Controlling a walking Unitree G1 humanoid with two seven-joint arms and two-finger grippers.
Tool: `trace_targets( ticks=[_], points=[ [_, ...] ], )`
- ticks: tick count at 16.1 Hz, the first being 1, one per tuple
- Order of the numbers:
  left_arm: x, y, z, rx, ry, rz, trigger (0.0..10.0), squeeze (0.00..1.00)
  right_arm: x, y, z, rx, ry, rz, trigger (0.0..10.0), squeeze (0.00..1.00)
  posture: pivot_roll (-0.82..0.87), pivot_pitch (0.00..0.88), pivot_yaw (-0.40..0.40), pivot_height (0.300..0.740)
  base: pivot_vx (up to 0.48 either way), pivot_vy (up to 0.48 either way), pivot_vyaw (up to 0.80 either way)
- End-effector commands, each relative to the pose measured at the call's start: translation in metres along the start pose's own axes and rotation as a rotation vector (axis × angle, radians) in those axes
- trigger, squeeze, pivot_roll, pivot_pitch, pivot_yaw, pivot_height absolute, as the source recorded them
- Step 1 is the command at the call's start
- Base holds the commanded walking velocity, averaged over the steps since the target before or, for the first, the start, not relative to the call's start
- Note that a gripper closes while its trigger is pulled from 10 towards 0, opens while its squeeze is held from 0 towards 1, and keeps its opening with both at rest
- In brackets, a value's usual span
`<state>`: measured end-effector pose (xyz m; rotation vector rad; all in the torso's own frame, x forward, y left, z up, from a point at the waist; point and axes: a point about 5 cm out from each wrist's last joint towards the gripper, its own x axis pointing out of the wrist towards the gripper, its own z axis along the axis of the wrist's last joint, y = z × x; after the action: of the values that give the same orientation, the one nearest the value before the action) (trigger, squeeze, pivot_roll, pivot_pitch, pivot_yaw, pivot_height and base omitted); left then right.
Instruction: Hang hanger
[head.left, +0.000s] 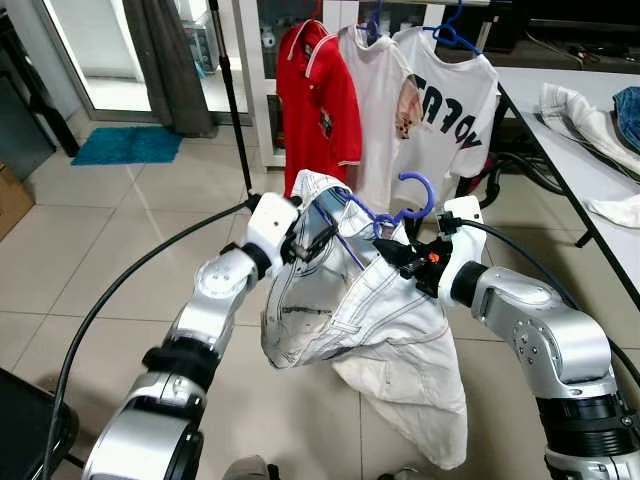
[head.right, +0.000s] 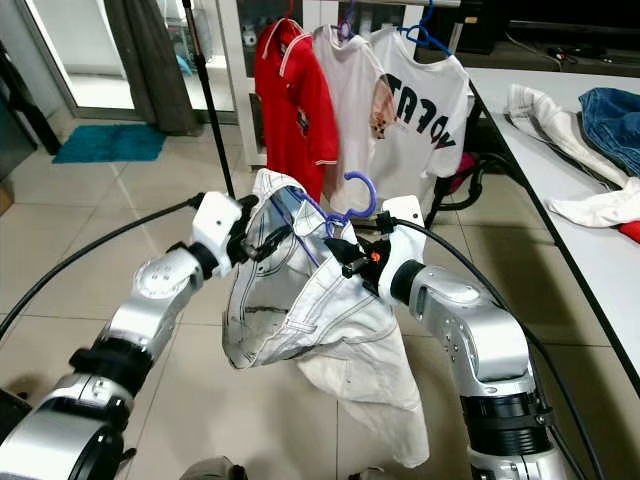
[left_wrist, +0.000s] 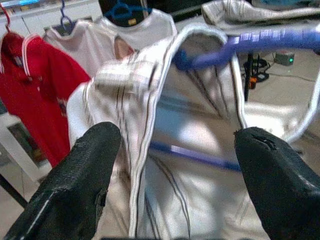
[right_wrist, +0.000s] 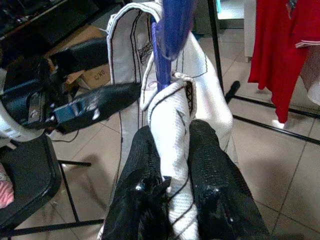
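You have the white jeans (head.left: 350, 320) on their blue hanger (head.left: 395, 215) held up between both arms, before the clothes rack (head.left: 390, 10).
Your right gripper (right_wrist: 170, 150) pinches jeans fabric just below the hanger; the left gripper (head.left: 318, 235) fingers spread apart at the waistband. The hook points upward.

Blue hanger (head.left: 385, 212): lower bar and shoulders partly visible inside white garment (head.left: 350, 310). Left gripper (head.left: 318, 238) fingertips spread open at waistband; left wrist view motion-blurred.
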<state>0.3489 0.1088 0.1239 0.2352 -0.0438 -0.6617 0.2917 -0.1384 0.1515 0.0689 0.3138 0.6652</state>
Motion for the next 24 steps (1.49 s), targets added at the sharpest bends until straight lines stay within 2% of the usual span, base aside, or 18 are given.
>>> trace_targets(
  ticks=[1, 4, 11, 17, 24],
  points=[
    [0.005, 0.0, 0.006, 0.027, -0.015, -0.003, 0.0, 0.0, -0.002, 0.005, 0.012, -0.016, -0.054, 0.017, 0.0, 0.0, -0.05, 0.0, 0.023, 0.74, 0.0, 0.0, 0.0],
    [0.007, 0.0, 0.007, 0.026, -0.032, 0.016, 0.0, 0.0, -0.003, 0.004, 0.013, -0.011, -0.051, 0.012, 0.0, 0.0, -0.06, 0.0, 0.026, 0.74, 0.0, 0.0, 0.0],
    [0.005, 0.011, 0.003, 0.016, -0.004, 0.053, 0.0, 0.0, -0.003, 0.005, 0.013, 0.0, -0.047, 0.026, 0.0, 0.0, -0.05, 0.0, 0.023, 0.74, 0.0, 0.0, 0.0],
    [0.009, 0.02, 0.009, 0.011, 0.001, 0.035, 0.0, 0.0, -0.003, 0.005, 0.012, -0.008, -0.042, 0.018, 0.0, 0.0, -0.06, 0.0, 0.031, 0.74, 0.0, 0.0, 0.0],
    [0.012, 0.024, 0.014, 0.008, 0.0, 0.002, 0.0, 0.0, -0.005, 0.004, 0.01, -0.014, -0.037, 0.003, 0.0, 0.0, -0.06, 0.0, 0.04, 0.74, 0.0, 0.0, 0.0]
  ],
)
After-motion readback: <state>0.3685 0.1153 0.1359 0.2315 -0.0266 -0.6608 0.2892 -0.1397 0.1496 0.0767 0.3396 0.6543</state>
